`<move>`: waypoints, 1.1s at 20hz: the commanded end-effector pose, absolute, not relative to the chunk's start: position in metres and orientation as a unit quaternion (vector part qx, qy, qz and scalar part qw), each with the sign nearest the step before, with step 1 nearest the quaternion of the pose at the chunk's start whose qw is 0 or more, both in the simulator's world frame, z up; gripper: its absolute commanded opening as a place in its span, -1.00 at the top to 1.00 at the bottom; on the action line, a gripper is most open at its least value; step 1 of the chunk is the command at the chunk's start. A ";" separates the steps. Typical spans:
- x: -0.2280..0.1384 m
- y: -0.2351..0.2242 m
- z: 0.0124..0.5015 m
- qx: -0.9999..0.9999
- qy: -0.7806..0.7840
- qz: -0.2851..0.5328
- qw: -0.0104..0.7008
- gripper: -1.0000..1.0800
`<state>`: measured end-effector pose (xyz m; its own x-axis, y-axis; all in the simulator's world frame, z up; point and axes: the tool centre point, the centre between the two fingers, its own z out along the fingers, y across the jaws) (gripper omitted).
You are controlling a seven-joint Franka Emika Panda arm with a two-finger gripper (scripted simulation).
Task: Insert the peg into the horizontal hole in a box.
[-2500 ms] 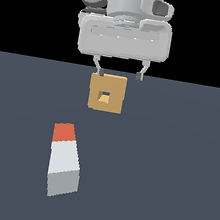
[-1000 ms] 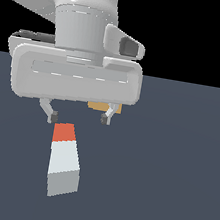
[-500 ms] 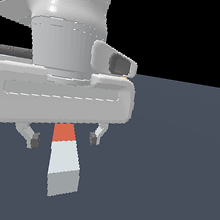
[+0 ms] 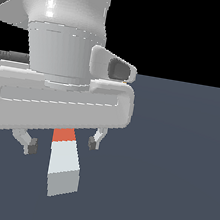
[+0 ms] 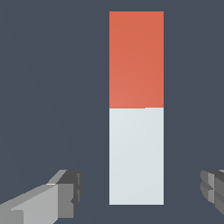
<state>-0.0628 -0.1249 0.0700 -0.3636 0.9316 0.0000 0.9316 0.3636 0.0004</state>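
Observation:
The peg (image 4: 63, 162) lies flat on the dark floor, its orange-red end pointing away and partly hidden under my hand in the exterior view. In the wrist view the whole peg (image 5: 136, 109) shows, orange-red half and white half. My gripper (image 4: 61, 144) is open and empty, hovering over the peg with one fingertip (image 4: 31, 145) on each side of it. In the wrist view the gripper (image 5: 140, 194) straddles the white end, and the fingers (image 5: 65, 194) stand apart from the peg. The box and its hole are hidden behind my hand.
The dark grey floor (image 4: 173, 168) stretches to the exterior view's right. My large white hand (image 4: 57, 103) fills the upper left of that view.
My hand has come nearer the camera and lower, from over the box to over the peg. The fingers now flank the peg. The box has gone out of sight behind the hand.

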 end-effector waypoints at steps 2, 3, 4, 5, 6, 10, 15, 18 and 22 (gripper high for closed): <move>-0.063 -0.125 0.061 0.564 0.826 0.000 0.000 -0.92; -0.063 -0.125 0.056 0.564 0.826 0.000 0.000 -0.92; -0.064 -0.125 0.052 0.564 0.826 0.000 0.000 -0.92; -0.064 -0.125 0.046 0.564 0.826 0.000 0.000 -0.92; -0.064 -0.125 0.041 0.564 0.826 0.000 0.000 -0.92; -0.063 -0.125 0.027 0.563 0.826 0.000 0.000 -0.92; -0.063 -0.125 0.022 0.563 0.826 0.000 0.000 1.00; -0.063 -0.125 0.022 0.563 0.826 0.000 0.000 1.00; -0.063 -0.125 0.022 0.563 0.826 0.000 0.000 1.00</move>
